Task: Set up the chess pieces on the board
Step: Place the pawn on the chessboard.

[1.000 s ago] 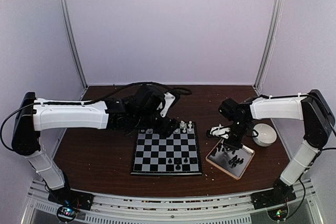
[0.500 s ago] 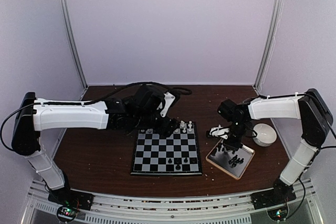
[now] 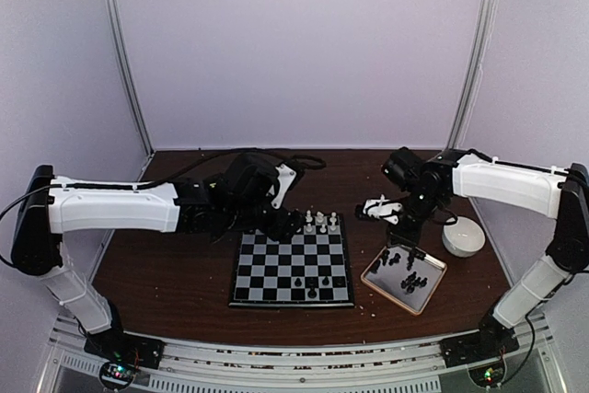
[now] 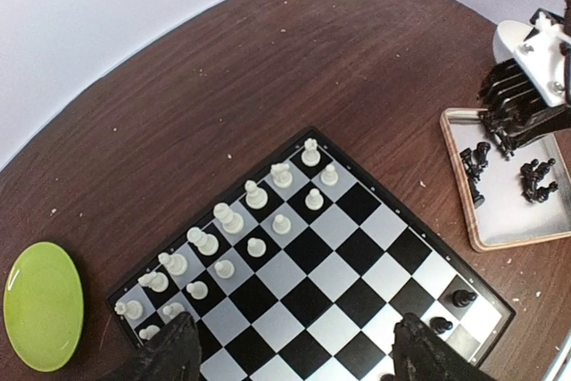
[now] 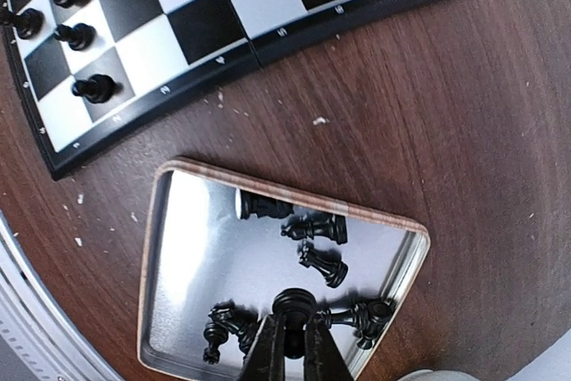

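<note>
A brown desk (image 3: 166,273) holds everything. The board (image 3: 267,269) lies flat in the middle of it. Just right of the board sits a shiny tray (image 5: 192,247), and a white bowl (image 3: 463,236) is farther right. A green plate (image 4: 40,305) lies near the board's far left corner.

The left gripper (image 4: 294,363) hangs over the far side of the board, jaws wide apart with nothing in them. The right gripper (image 5: 287,323) is above the tray, jaws clamped on one black piece (image 5: 293,302).

White chess pieces (image 4: 254,220) stand in two rows on the board's far side. A few black pawns (image 5: 67,33) stand on its near side. More black chess pieces (image 5: 321,265) lie in the tray.
</note>
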Available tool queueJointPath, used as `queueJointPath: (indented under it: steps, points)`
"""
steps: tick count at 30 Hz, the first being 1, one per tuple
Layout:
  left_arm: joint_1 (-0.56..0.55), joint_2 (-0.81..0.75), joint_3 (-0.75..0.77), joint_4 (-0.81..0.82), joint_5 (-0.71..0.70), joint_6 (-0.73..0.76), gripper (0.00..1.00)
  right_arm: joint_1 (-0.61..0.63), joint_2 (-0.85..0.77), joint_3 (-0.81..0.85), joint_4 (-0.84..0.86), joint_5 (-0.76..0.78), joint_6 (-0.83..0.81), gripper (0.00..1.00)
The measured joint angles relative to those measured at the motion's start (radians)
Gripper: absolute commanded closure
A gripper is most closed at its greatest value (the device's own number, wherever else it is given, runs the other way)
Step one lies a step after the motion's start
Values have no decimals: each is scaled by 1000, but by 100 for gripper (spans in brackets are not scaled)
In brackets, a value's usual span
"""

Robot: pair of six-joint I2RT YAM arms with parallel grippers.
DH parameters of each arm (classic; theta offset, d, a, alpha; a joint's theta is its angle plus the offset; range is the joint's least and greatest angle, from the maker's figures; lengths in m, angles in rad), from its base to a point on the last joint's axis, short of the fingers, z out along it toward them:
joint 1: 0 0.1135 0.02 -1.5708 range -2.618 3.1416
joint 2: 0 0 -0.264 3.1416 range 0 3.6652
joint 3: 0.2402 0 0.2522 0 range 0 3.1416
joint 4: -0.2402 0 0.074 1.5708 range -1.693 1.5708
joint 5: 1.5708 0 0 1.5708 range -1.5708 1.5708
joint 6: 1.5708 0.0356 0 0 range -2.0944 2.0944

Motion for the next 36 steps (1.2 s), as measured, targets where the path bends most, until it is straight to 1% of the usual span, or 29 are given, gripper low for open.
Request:
queueJointPath:
  steps: [5, 10, 16, 21, 27, 36]
  points:
    - [47, -116, -119, 22, -18, -68, 23, 109, 74, 148, -45, -6, 1, 95]
    - [120, -233, -228, 26, -55, -155, 22, 228, 228, 339, -86, -10, -1, 95]
    - [152, -355, -324, 17, -93, -229, 22, 335, 428, 543, -144, -13, -12, 95]
    - [166, -420, -372, 18, -108, -269, 22, 377, 547, 656, -178, -23, -18, 95]
    - [170, -430, -395, 18, -110, -292, 22, 380, 654, 775, -224, -28, -24, 94]
    - [170, -429, -396, 18, -108, -291, 22, 380, 709, 800, -250, -23, -24, 92]
